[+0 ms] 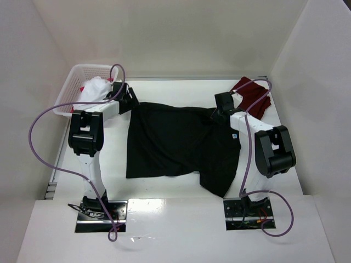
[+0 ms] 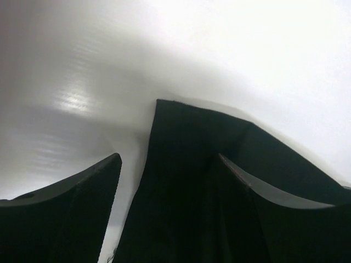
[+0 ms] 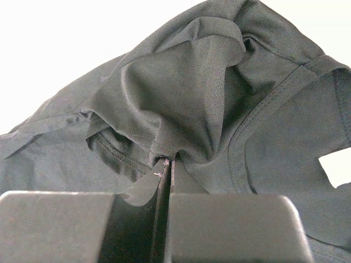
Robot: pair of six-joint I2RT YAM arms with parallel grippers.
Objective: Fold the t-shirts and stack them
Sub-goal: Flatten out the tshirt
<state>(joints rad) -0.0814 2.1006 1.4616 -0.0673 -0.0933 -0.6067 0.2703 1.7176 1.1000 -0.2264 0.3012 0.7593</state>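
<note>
Four t-shirts are in sight, along with one basket and two grippers. The black t-shirt (image 1: 175, 142) lies spread at the middle of the white table (image 1: 164, 189). It is the only one laid out. Its cloth is plain and matte and rumpled in soft folds, with a fairly straight edge toward 9 o'clock and a lobe sagging toward 5 o'clock. The maroon t-shirt (image 1: 253, 94) sits bunched at about 1 o'clock, just beyond the black one's far right corner. The basket (image 1: 82, 68), white plastic lattice, stands at about 10 o'clock. It holds a crumpled white t-shirt (image 1: 94, 90) and, beside that toward 9 o'clock, a small showing of a pink-red t-shirt (image 1: 83, 87). The left gripper (image 1: 133, 103) is at the black shirt's far left corner, at about 11 o'clock from the shirt's middle. In its wrist view its fingers (image 2: 71, 219) stand apart, and a black corner of cloth lies between them, close against the right-hand finger with a gap at the other. The right gripper (image 1: 218, 113) is at the shirt's far right, at about 1 o'clock. In its wrist view the jaws are pressed together on a pinched fold of the black cloth, which rises from the fingertips in a puckered ridge with stitched hems curving beside it.
</note>
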